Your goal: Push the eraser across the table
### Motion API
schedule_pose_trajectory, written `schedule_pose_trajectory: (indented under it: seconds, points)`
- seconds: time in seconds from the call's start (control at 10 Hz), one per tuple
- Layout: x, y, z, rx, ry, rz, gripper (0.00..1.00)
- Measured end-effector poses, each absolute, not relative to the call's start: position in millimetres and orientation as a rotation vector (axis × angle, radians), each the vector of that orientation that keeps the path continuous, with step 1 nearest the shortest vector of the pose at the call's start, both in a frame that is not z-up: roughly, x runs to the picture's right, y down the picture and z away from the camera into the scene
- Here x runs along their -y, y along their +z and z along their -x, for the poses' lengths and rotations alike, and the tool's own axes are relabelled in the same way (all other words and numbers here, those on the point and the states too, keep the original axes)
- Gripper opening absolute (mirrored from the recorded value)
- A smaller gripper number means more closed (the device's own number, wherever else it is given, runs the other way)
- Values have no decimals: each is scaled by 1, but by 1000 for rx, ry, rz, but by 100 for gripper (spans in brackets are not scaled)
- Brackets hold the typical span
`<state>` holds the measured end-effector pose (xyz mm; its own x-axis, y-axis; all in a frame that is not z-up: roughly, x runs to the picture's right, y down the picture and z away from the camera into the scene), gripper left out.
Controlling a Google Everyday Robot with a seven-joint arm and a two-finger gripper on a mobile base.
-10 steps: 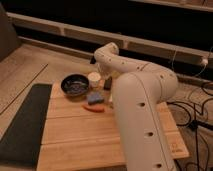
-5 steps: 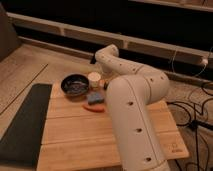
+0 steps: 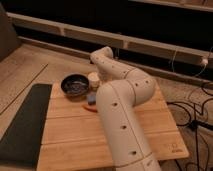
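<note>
The light wooden table (image 3: 70, 137) fills the lower middle of the camera view. A small blue-grey block (image 3: 92, 98), which looks like the eraser, lies near the table's far side, right against the left edge of my white arm (image 3: 122, 107). A thin orange-red object (image 3: 89, 107) lies just in front of it. My arm rises from the bottom, bends at the elbow (image 3: 137, 85) and reaches back left to a joint (image 3: 102, 56). My gripper is hidden behind the arm, somewhere near the block.
A dark bowl (image 3: 75, 84) and a small cream cup (image 3: 93, 78) stand at the table's far edge, left of the arm. A dark grey mat (image 3: 22, 125) lies along the table's left side. Cables (image 3: 192, 112) trail on the floor to the right.
My arm's elbow has swung a little to the left. The block, bowl, cup and orange-red object have not visibly moved.
</note>
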<state>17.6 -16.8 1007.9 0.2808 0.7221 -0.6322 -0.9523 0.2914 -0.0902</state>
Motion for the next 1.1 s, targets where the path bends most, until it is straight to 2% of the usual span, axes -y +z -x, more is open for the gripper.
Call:
schedule_pose_trajectory:
  seconds: [0.3, 0.5, 0.7, 0.9, 1.0, 1.1]
  points:
    - [10, 1019, -28, -616, 1158, 520, 0]
    - [28, 1038, -33, -597, 1112, 446, 0]
    - [67, 1054, -24, -482, 1074, 346, 0]
    - [137, 1056, -5, -267, 1061, 222, 0]
    - [166, 1050, 4, -179, 1062, 187, 3]
    - [190, 1038, 19, -94, 1058, 172, 13]
